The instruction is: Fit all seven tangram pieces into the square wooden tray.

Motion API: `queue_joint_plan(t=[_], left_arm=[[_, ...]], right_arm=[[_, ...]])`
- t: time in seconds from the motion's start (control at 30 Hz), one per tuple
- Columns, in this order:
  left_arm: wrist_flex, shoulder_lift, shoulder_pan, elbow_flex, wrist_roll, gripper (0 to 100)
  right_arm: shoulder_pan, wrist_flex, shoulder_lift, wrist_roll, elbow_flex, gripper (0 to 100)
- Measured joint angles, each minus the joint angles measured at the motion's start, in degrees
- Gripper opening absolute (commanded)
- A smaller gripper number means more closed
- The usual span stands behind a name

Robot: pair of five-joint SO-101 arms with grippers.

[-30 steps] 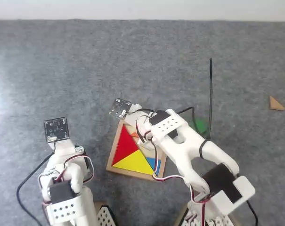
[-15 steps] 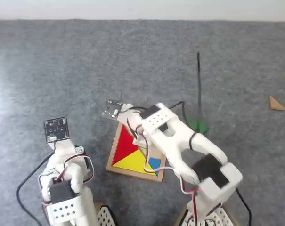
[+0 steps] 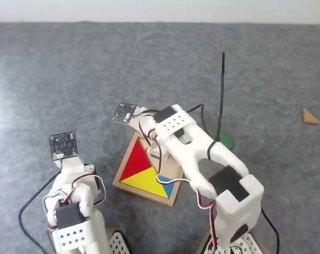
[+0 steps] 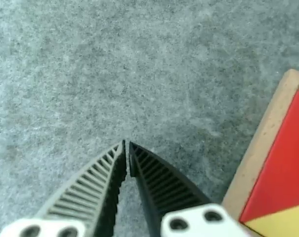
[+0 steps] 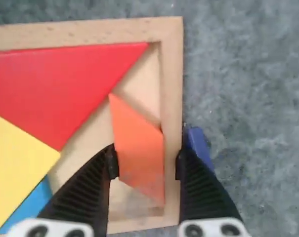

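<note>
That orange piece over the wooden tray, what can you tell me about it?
The orange piece is a flat parallelogram, seemingly painted wood. The right hand has its fingers on either side of the piece and the tray rim together. It lies over the bare strip of the tray, along one rim, with one corner meeting the edge of the red triangle. The end nearer the hand looks raised, so it is probably tilted, not yet flat.

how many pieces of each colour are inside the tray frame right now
red piece: 1
yellow piece: 1
blue piece: 1
orange piece: 1
total: 4
</note>
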Motion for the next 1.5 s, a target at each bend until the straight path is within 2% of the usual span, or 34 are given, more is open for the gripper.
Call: queue_joint_plan(t=[0.87,0.93,1.0,1.07,1.13,1.27,1.5], left_arm=[[0.0,0.0,0.0,0.0,0.0,1],[0.0,0.0,0.0,0.0,0.0,1],[0.0,0.0,0.0,0.0,0.0,1],[0.0,0.0,0.0,0.0,0.0,1],[0.0,0.0,0.0,0.0,0.0,1],[0.0,0.0,0.0,0.0,0.0,1],[0.0,0.0,0.0,0.0,0.0,1]], right_arm=[[1.1,7.7,-7.6,1.5,1.1,1.7],[1.3,7.7,-7.6,1.7,1.1,3.3],[1.5,8.2,-7.6,1.8,1.1,9.0],[1.5,8.1,-7.6,0.4,2.2,15.5],[1.4,6.1,-7.6,-1.1,4.6,18.0],[0.4,0.2,-7.8,-5.4,8.8,18.0],[-1.4,-1.3,-8.4,-9.9,9.1,18.0]])
